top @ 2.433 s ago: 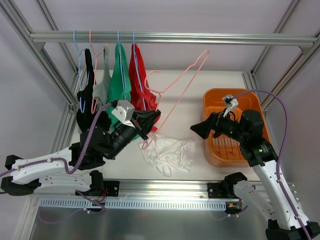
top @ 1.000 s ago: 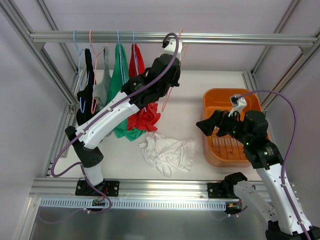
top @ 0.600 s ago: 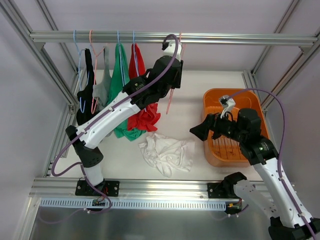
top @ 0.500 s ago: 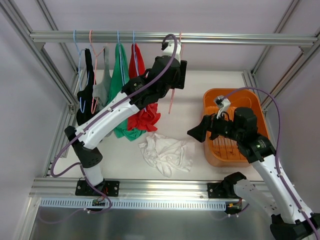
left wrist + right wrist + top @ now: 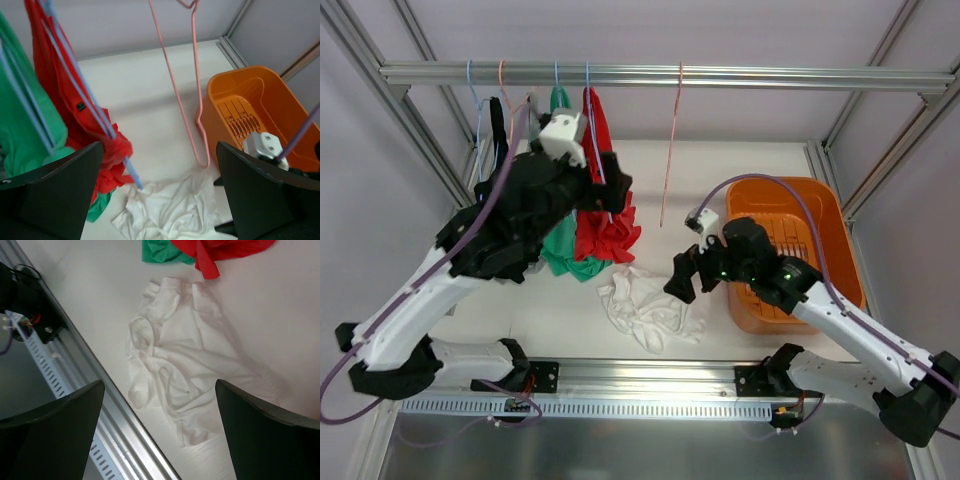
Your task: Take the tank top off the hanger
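Note:
The white tank top lies crumpled on the table, off any hanger; it also shows in the left wrist view as the tank top and fills the right wrist view as the tank top. An empty pink hanger hangs from the rail, seen close as the hanger. My left gripper is open and empty, left of that hanger by the red garment. My right gripper hovers open well above the tank top's right edge.
Black, grey, green and red garments hang on hangers at the rail's left end. An orange basket stands at the right, behind my right arm. The metal front rail borders the table near the tank top.
My left gripper opened, let go of the pink hanger now hanging on the rail, and drew back to the left. My right arm swung left from the basket to above the tank top.

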